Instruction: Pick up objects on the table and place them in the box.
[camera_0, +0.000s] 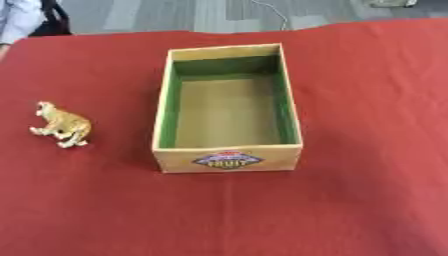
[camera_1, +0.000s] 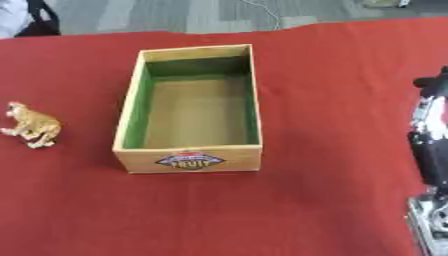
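Fingers (camera_1: 430, 120) of right hand (camera_1: 432, 165) not in view; toy animal (camera_0: 61, 125) left of box (camera_0: 226, 161).

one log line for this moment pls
stage: before pick | toy animal: on red cloth, left of box | box: holds nothing | right arm: at right edge | hands: not in view

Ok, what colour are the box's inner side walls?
Green on the box inner side walls, over a plain brown floor; clearest in the left eye view.

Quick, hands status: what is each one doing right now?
Left hand: not in either view.
Right hand: only the black and silver right arm shows at the right edge; fingers not seen, cannot be told.
The toy animal lies untouched left of the box.
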